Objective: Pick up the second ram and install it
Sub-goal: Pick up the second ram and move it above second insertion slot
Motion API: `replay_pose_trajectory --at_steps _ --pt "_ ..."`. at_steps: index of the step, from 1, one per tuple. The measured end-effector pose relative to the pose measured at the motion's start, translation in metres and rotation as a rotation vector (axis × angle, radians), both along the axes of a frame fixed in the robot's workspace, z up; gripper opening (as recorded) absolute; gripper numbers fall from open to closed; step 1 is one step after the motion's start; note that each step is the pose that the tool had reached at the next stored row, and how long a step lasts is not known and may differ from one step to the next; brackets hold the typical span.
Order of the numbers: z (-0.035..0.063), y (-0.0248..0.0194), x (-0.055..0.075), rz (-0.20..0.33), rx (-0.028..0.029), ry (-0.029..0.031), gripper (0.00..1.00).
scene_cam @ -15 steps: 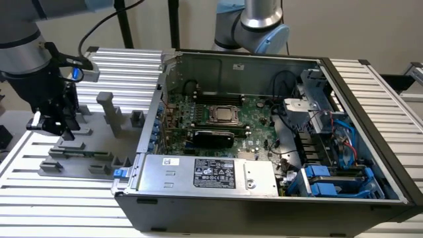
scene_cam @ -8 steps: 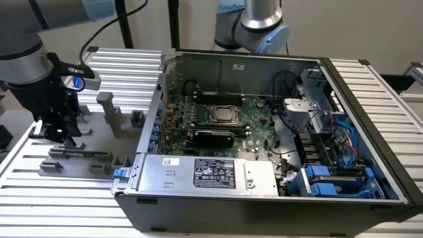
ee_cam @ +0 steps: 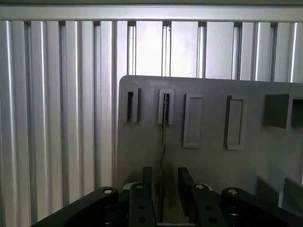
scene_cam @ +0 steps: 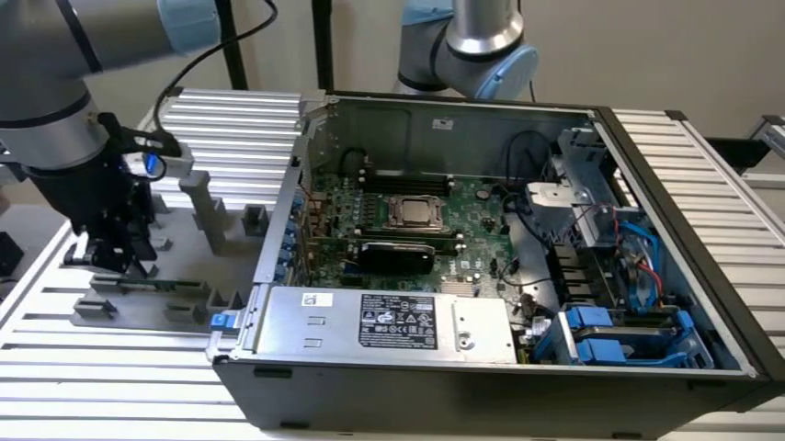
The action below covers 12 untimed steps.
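Slatted aluminium desk all round, with the open computer case on the exterior view's right and the grey fixture plate on its left. We've got the gripper down low over that plate, well apart from the case. From the wrist view, the second ram shows edge-on as a thin dark line. One end sits in a slotted holder on the plate, and the line runs straight back in between the gripper's two fingers. So its long axis runs along the gap, and the stick's flat faces look toward a finger on either side. As far as we can judge, that's the lineup a pinch wants. The jaws stand open, one finger each side, with a sliver of grey plate showing between finger and stick on both sides. We'd say nothing is gripped yet. In the exterior view the ram lies as a long narrow strip along the plate right under the gripper, lengthwise toward the case. The motherboard sits off toward the exterior view's right, with the case wall in between.
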State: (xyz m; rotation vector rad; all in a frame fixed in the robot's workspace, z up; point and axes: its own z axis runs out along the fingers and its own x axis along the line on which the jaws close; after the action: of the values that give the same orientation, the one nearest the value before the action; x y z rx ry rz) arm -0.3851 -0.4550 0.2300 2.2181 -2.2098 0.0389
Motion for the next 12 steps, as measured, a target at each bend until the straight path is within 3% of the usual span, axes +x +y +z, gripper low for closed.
replay_pose_trajectory --at_steps 7,12 --pt "-0.0128 0.0000 0.001 0.000 0.0000 0.0006 1.00" --pt "-0.0212 0.0000 0.002 0.000 0.0001 0.0067 1.00"
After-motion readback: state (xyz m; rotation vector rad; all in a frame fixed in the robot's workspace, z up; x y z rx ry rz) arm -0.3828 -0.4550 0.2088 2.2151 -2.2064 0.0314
